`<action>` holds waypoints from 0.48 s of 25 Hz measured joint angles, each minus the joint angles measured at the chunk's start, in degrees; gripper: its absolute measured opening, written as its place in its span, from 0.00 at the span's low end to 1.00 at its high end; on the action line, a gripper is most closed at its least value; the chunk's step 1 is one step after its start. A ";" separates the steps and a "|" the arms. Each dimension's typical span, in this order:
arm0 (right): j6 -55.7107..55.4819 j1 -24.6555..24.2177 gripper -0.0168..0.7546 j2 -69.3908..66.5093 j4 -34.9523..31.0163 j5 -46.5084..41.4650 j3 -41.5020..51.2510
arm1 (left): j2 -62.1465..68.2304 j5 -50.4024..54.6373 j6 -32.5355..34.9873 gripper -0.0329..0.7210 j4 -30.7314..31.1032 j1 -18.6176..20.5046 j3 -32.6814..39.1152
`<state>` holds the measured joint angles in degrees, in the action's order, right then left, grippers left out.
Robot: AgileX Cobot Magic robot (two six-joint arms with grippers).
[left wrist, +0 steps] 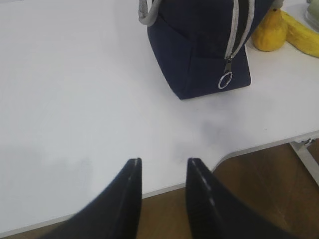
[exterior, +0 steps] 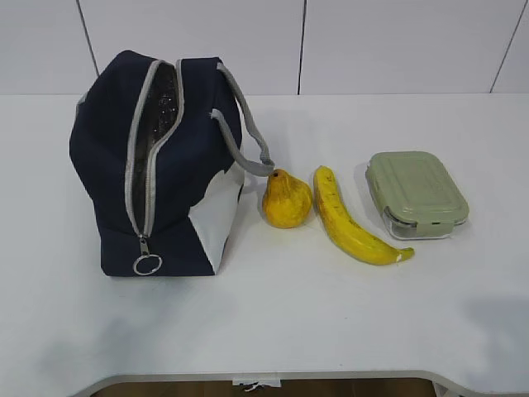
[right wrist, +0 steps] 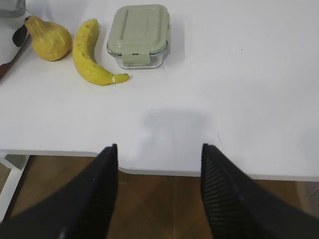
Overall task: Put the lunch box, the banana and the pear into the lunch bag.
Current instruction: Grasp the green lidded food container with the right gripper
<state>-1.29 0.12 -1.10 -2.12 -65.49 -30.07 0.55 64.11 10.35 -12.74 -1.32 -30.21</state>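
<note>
- Nothing is packed yet: the lunch bag (exterior: 157, 165) stands on the white desk (exterior: 331, 314) with its grey zipper (exterior: 140, 165) run open along the top, silver lining showing in the slit, and all three items lie outside it.
- The step in hand, as I judge it, is the first pick. The right arm is the natural one, since the lunch box (right wrist: 140, 36), the banana (right wrist: 92, 59) and the pear (right wrist: 47, 39) all lie on its side.
- To do it well, I would take the lunch box first, gripping across its shorter width over the sage-green lid. As the flat, bulky piece it should go in before the fruit.
- The bag's mouth is a narrow slit, so the left arm will likely need to spread or steady it by a grey handle (exterior: 248, 124) while the box goes in.
- The right gripper (right wrist: 159, 154) hangs at the near desk edge, its fingers (right wrist: 107, 164) released, spread wide and empty. The lunch box lies well ahead of them, slightly left of the gap's line; the banana and pear sit further left.
- The left gripper (left wrist: 163, 167) also sits at the near desk edge with fingers (left wrist: 133, 172) parted and holding nothing. The bag stands well ahead and to the right, its ring pull (left wrist: 225, 80) facing the camera.
- In the exterior view the order from left is bag, pear just beside its white panel, banana, then box.
</note>
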 joint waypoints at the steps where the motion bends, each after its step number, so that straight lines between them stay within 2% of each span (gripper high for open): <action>1: -0.24 0.00 0.56 -0.85 0.00 0.00 -0.12 | 0.00 -0.03 0.00 0.36 -0.06 0.00 0.00; 12: -0.97 0.00 0.56 -18.27 -0.69 0.62 -4.06 | 0.00 -0.12 0.00 0.36 -0.28 0.00 0.00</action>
<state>-2.26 0.12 -19.37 -2.80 -64.87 -34.13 0.55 63.98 10.35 -13.02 -1.32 -30.21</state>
